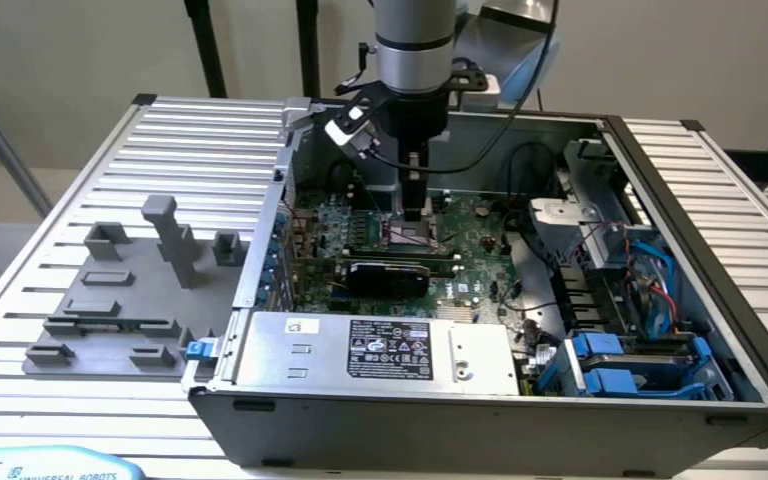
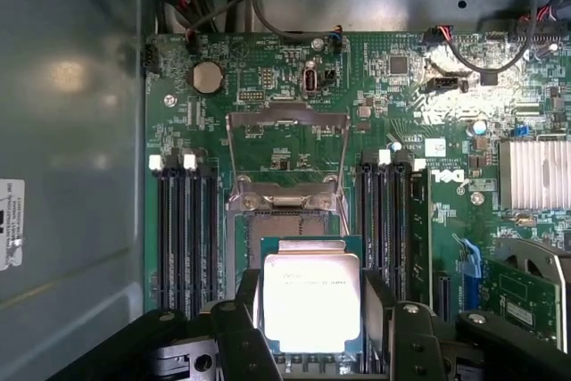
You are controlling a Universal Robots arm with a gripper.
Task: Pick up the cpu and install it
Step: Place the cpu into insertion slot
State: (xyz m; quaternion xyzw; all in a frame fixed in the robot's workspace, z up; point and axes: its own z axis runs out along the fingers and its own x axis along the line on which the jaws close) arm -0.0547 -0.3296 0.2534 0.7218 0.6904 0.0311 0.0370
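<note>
Our gripper (image 2: 313, 302) clasps the cpu (image 2: 311, 296) by two opposite edges. The cpu is level, metal lid towards the wrist camera, near-square, print running finger to finger. Beyond it we see the socket (image 2: 284, 226), its frame (image 2: 285, 122) swung open over the motherboard (image 2: 419, 95).

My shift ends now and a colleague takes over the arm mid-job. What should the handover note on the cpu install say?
Gripper: shut on the cpu, fingers on two opposite edges, down inside the open computer case.
Cpu: held over the motherboard socket, whose metal frame stands open.
Done: cpu picked up and brought to the socket.
Left: not released; whether it touches the socket cannot be told; frame not closed.
</note>
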